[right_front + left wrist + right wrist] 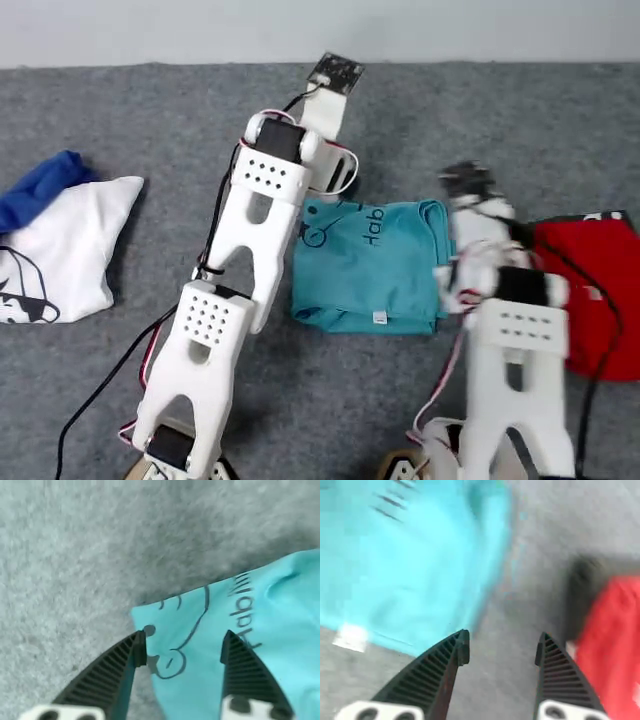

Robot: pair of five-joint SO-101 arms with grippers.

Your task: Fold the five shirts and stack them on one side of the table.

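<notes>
Teal shirt (370,265) lies mid-scene on the desk (150,120). Left gripper (185,637), fingers spread, straddles its far-left corner, so that's the nearer arm! Right gripper (503,635), fingers spread and empty, hangs over the gap between teal shirt and red shirt (590,290).

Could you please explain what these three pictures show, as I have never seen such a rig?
Two small white robot arms stand side by side at a grey table. One picture looks down from a fixed camera; the other two come from a camera on each arm's wrist, so the dark prongs are that arm's own gripper. On the table lie a teal shirt in the middle, a red shirt on one side, a white shirt and a blue shirt on the other. The left gripper is open over the teal shirt's corner; the right gripper is open over bare table between teal and red. Nothing is held.
</notes>
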